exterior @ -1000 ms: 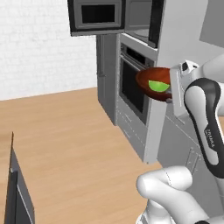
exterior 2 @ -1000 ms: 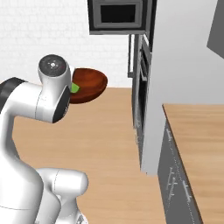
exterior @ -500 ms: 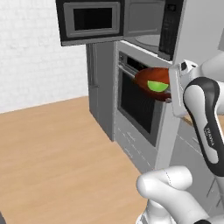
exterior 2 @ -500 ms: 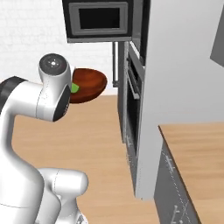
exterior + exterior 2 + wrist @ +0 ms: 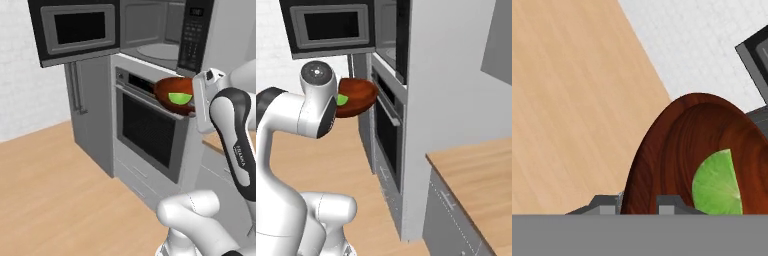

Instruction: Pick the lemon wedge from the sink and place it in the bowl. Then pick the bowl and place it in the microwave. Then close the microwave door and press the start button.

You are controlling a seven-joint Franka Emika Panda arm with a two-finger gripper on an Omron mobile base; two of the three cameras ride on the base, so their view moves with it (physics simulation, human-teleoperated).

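Wooden floor (image 5: 55,185), white brick wall (image 5: 20,95), grey cabinets (image 5: 92,115).

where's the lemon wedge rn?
The lemon wedge lies inside the bowl held up by the claw, in front of the oven and just below the open microwave.

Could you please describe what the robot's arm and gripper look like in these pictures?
The arm is glossy white with rounded, tube-like links and dark grey to black joint bands; small light lettering runs along one link. The gripper ends in two small, dark grey, blocky fingertips.
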